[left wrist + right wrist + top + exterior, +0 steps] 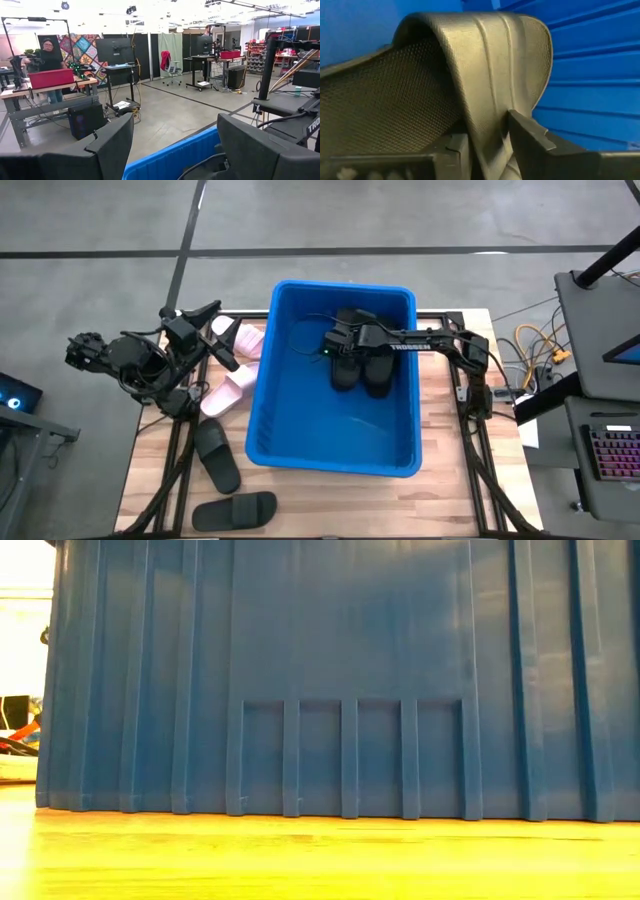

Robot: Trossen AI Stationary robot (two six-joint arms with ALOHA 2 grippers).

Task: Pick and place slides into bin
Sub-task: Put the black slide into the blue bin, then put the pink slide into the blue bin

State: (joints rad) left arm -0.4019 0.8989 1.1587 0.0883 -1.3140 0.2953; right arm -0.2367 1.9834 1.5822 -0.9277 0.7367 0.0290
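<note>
A person [50, 56] stands behind a red box [51, 78] on a workbench [30, 92].

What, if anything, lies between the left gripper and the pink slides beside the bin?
Nothing visible does. The left gripper hangs open at the table's left edge, well above the two pink slides, which lie against the blue bin wall, uncovered.

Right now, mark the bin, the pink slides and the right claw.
bin [262, 380], high view, left rim.
pink slides [228, 394], high view, strap of the nearer one.
right claw [340, 346], high view, tips over black slides inside bin.
</note>
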